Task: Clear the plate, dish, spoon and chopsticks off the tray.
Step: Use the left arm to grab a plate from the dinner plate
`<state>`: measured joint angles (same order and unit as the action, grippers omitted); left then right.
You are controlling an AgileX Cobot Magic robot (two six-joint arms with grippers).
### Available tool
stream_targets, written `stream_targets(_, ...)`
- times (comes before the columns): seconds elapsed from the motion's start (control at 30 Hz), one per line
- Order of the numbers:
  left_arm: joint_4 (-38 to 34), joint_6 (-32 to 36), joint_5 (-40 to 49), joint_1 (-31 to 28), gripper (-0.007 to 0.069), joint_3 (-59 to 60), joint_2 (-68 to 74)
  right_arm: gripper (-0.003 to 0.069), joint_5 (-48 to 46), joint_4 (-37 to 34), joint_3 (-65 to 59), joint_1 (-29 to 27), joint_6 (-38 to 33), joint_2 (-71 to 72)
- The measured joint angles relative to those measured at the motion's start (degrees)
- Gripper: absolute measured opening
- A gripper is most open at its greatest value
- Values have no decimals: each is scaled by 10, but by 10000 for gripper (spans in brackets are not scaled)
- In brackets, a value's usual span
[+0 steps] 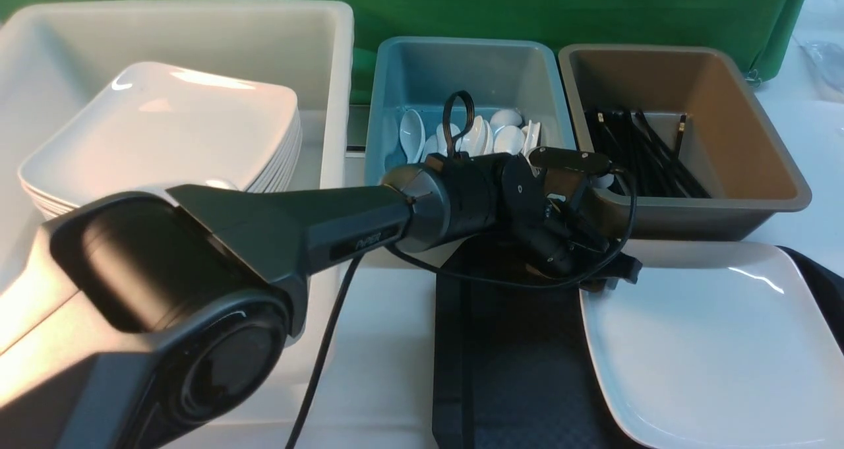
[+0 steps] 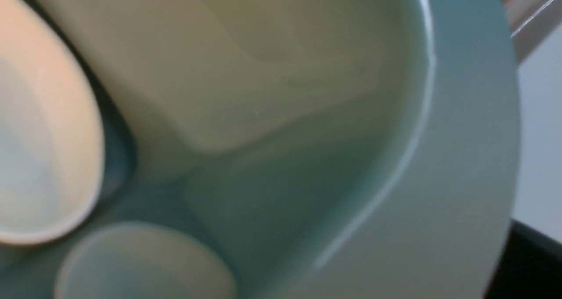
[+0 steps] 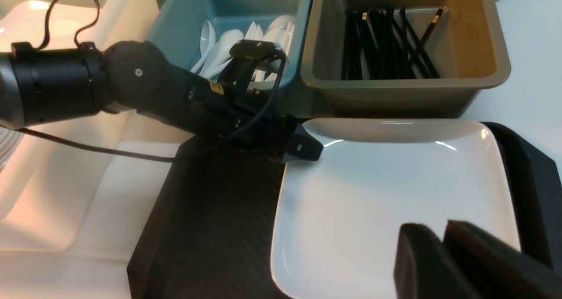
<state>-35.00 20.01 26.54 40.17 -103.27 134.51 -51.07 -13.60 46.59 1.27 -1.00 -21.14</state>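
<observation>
The large white square plate [image 1: 712, 343] [image 3: 386, 193] lies on the right part of the black textured tray [image 1: 514, 357] [image 3: 210, 211]. My left arm reaches across the tray's far edge. The left gripper [image 1: 616, 274] [image 3: 303, 149] sits low at the plate's far left corner, and its jaws are too hidden to read. In the right wrist view, the right gripper [image 3: 439, 228] hovers over the plate's near right part, fingers together with nothing between them. The left wrist view shows the blurred blue tub [image 2: 461, 158] and white spoons in it. The dish is out of view.
Behind the tray, the blue tub [image 1: 461, 73] holds several white spoons [image 1: 475, 136]. The brown tub [image 1: 745, 106] next to it holds several black chopsticks [image 1: 639, 152]. A big white tub [image 1: 330, 73] at the left holds a stack of square plates [image 1: 171, 119].
</observation>
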Motion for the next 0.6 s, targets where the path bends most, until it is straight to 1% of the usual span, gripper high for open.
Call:
stream_targets(0.03, 0, 0, 0, 0, 235, 0, 0, 112, 0, 0, 0, 0, 0, 0)
stream_targets(0.07, -6, -3, 2, 0, 154, 0, 0, 112, 0, 0, 0, 0, 0, 0)
stream_targets(0.13, -24, -13, 4, -1, 105, -2, -1, 112, 0, 0, 0, 0, 0, 0)
stream_targets(0.3, -26, -15, 34, -2, 103, -4, -1, 117, 0, 0, 0, 0, 0, 0)
stream_targets(0.47, 5, -15, 87, -2, 90, -4, -26, 123, 0, 0, 0, 0, 0, 0)
stream_targets(0.6, 32, -15, 99, -2, 63, -4, -59, 125, -1, 0, 0, 0, 0, -1)
